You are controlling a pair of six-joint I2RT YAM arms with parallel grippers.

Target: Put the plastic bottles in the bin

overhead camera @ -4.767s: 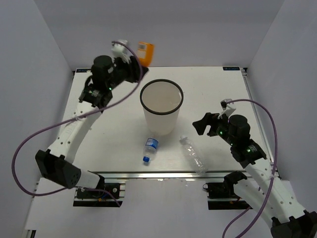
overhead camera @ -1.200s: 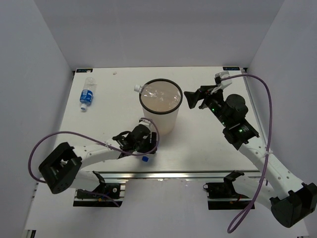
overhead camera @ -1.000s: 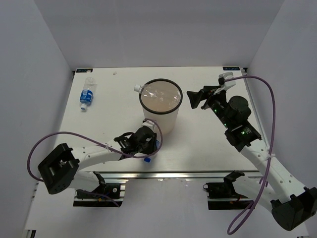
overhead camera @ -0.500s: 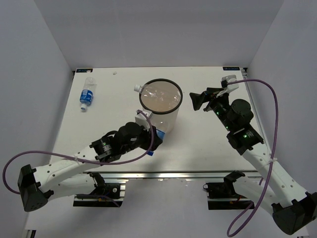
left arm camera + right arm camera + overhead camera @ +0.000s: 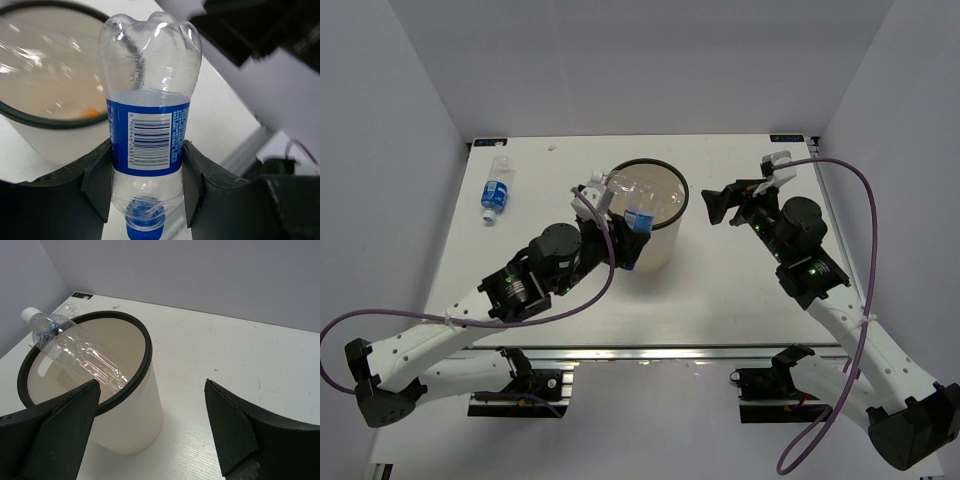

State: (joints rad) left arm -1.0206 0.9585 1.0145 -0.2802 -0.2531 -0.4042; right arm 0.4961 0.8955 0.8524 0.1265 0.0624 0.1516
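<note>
arms (image 5: 430,335): white links, blk joints | cables (image 5: 873,230): purple | right end effector (image 5: 150,435): blk

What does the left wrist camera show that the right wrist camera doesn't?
Only the left wrist view: a clear plastic bottle with a blue label and blue cap, clamped between the left jaws, and an orange patch inside the translucent white round bin with a thin black rim. Only the right wrist view: the white cap of a clear plastic bottle resting on that rim, cap poking outside, and the right jaws wide apart, holding nothing. Both: the bin, the clear bottle in it and the white table.
</note>
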